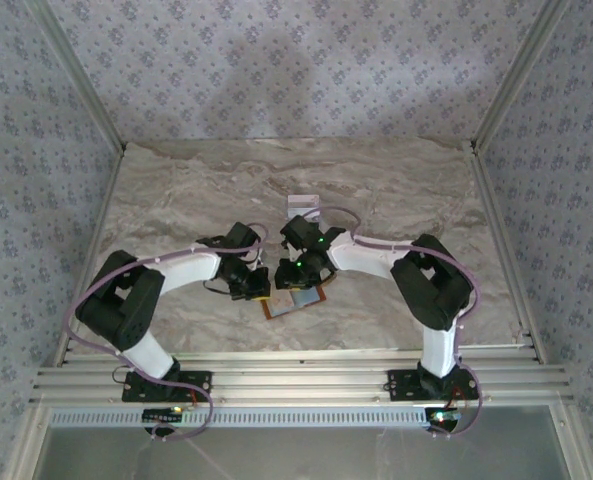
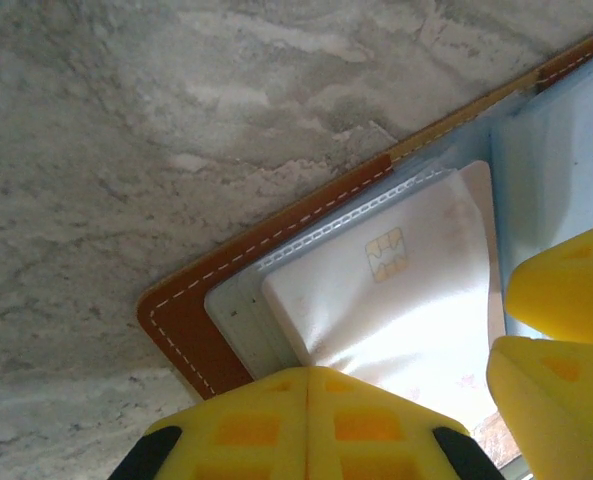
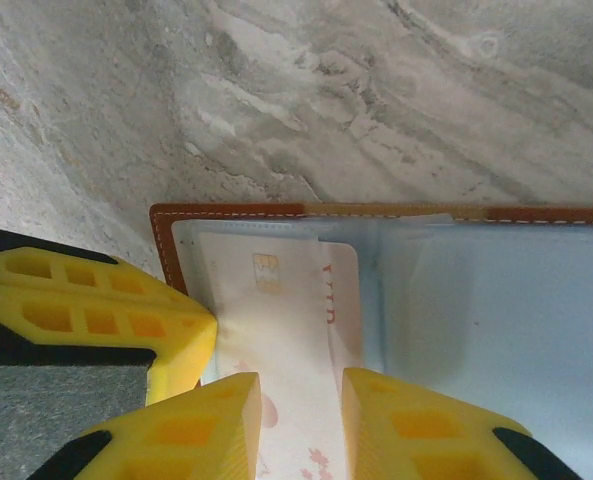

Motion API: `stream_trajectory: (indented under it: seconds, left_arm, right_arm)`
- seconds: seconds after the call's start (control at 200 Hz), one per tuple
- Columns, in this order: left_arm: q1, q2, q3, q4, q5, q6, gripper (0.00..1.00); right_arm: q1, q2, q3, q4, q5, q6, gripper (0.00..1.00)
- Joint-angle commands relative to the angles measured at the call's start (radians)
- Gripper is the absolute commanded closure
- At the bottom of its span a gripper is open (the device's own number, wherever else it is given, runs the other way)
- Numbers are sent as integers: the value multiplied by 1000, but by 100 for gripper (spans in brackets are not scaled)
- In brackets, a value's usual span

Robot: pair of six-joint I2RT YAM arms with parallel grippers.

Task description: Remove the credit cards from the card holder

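The brown leather card holder (image 1: 298, 303) lies open on the marble table, its grey-blue lining up. A whitish credit card (image 2: 396, 300) with a gold chip sits in its clear sleeve; a second pale card (image 3: 344, 290) with red letters peeks out behind it. My left gripper (image 2: 309, 378) is shut, pinching the sleeve at the card holder's (image 2: 181, 330) left edge, where the film puckers. My right gripper (image 3: 301, 390) stands open over the whitish card (image 3: 276, 320), one fingertip on each side. The card holder's stitched border (image 3: 236, 212) shows beyond it.
A clear plastic stand (image 1: 303, 208) sits just behind the two grippers. Patterned walls close the table on three sides, and an aluminium rail (image 1: 296, 380) runs along the near edge. Bare marble lies to the left and right.
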Motion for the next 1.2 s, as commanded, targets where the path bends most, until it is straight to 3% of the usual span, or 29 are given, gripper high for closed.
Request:
stream_trajectory:
  seconds: [0.0, 0.25, 0.735, 1.194]
  left_arm:
    - [-4, 42, -3, -67, -93, 33, 93]
    - [-4, 52, 13, -91, -115, 49, 94]
    - [-4, 73, 52, -132, -171, 79, 95]
    - [-4, 113, 87, -165, -204, 112, 95]
  right_arm:
    - [-5, 22, 23, -56, 33, -33, 71]
    - [-3, 21, 28, -100, 81, -70, 71]
    - [-37, 6, -99, 178, -200, 48, 73]
    - [-70, -57, -237, 441, -284, 195, 81]
